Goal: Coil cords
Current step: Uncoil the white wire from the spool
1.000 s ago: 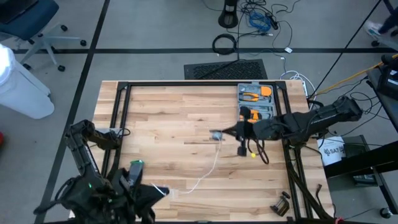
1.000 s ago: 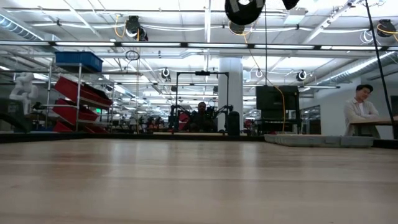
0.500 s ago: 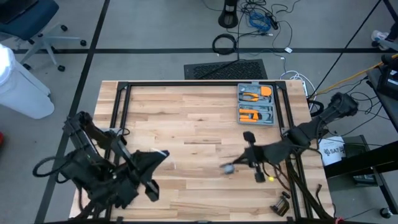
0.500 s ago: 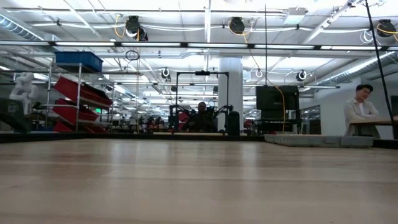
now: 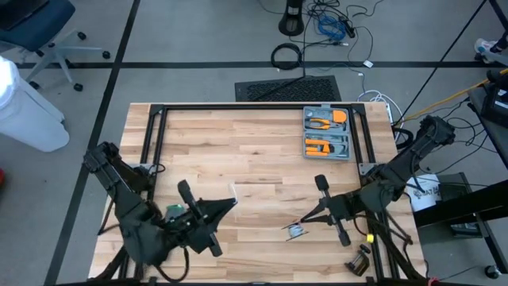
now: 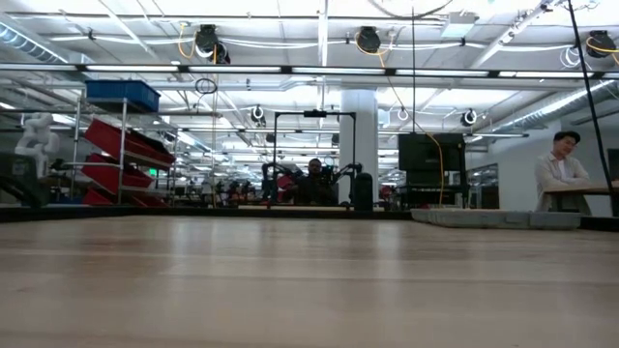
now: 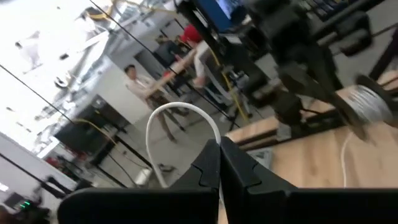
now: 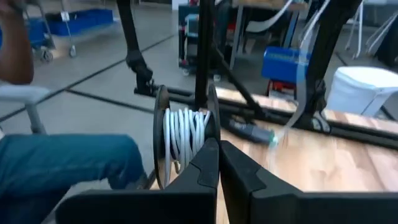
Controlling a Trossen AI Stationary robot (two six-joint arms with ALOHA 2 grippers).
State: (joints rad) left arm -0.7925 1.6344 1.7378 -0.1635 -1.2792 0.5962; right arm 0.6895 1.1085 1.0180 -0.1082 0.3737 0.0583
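Note:
The white cord is partly wound into a small bundle (image 8: pixel 183 138) between two dark discs, seen small in the high view (image 5: pixel 295 232) above the table's near middle. My right gripper (image 5: pixel 304 222) is shut on that bundle. My left gripper (image 5: pixel 231 203), to the left of it, is shut on the cord's free part (image 7: pixel 180 113), which arches out of the fingertips. The left wrist view also shows the bundle (image 7: pixel 367 104) farther off, with a strand (image 7: pixel 344 158) hanging from it. The low view shows neither gripper. My left gripper pinches a single strand of the white cord (image 7: pixel 214 134) between its two fingertips, pointing about level toward the table's right. The cord bends up in a slack loop from the tips. My right gripper has the bundle at its fingertips (image 8: pixel 208 149), coming about level from the table's right. The fingers hide the exact part held. The bundle is lifted clear of the table, its windings (image 8: pixel 186 134) upright between the discs.
A grey case with orange tools (image 5: pixel 327 133) lies at the far right of the table. A black frame (image 5: pixel 254 108) runs round the table's edges. A small dark object (image 5: pixel 359 260) lies at the near right corner. A person (image 6: pixel 561 166) sits far beyond the table.
My right gripper has swung with the bundle from the table's middle toward the near edge. My left gripper has moved toward the far edge and the right, turning its wrist. The cord that trailed slack across the table between them has been lifted off it.

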